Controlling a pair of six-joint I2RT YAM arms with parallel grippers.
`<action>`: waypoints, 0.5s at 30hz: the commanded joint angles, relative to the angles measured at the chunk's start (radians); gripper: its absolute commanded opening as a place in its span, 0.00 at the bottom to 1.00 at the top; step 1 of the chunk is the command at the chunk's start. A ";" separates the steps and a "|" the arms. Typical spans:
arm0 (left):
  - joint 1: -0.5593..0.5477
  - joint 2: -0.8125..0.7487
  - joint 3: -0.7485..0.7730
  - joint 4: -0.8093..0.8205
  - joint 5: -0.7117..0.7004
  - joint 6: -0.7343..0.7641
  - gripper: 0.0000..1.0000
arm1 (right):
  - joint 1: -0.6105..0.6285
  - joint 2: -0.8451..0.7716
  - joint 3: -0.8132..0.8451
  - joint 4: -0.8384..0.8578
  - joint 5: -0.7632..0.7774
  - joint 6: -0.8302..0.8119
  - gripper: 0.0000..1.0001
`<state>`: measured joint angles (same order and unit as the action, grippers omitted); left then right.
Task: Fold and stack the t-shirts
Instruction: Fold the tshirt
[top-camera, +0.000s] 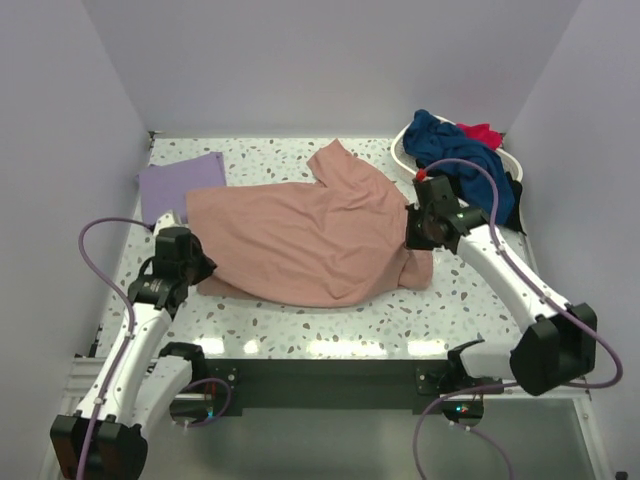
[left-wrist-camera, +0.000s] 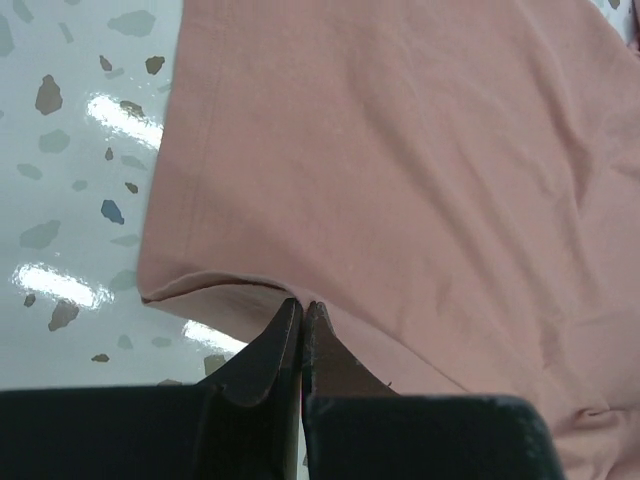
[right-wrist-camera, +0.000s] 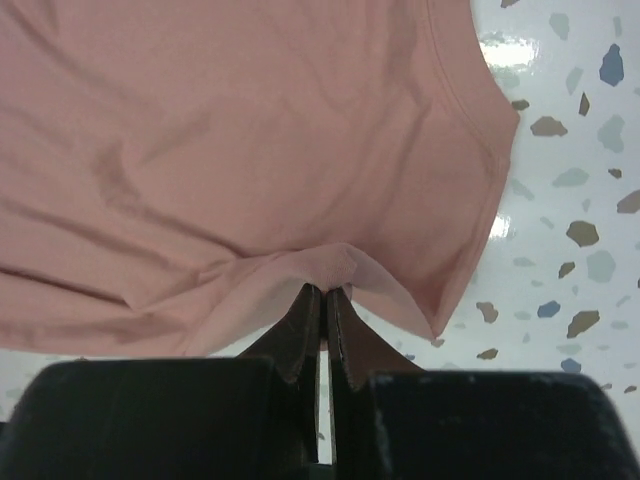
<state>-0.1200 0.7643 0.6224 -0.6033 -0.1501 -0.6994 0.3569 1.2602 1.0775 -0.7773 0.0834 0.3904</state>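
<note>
The left gripper (left-wrist-camera: 303, 305) is clamped tight on the near-left hem of the dusty-pink t-shirt (top-camera: 310, 235); the right gripper (right-wrist-camera: 325, 292) is pinched closed on a pucker of its right edge. How much cloth sits between either pair of pads is hard to judge, so a thin bite could slip out under a pull. The shirt lies spread and wrinkled across the table (top-camera: 330, 330); uneven lifting would likely skew the fold. Farther back, the folded lavender t-shirt (top-camera: 180, 188) meets its left corner and could be dragged along; the basket (top-camera: 403, 150), with the navy t-shirt (top-camera: 450, 150) in it, stands just behind the right arm, a snag risk.
</note>
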 joint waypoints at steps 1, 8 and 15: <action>0.037 0.023 -0.003 0.100 -0.013 -0.012 0.00 | -0.015 0.092 0.082 0.099 -0.008 -0.048 0.00; 0.155 0.069 0.000 0.155 0.041 0.020 0.00 | -0.039 0.254 0.185 0.124 0.006 -0.087 0.00; 0.197 0.144 0.005 0.212 0.063 0.032 0.00 | -0.050 0.363 0.272 0.141 0.012 -0.102 0.00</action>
<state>0.0517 0.8993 0.6224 -0.4709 -0.1059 -0.6899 0.3119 1.5906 1.2804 -0.6788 0.0868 0.3126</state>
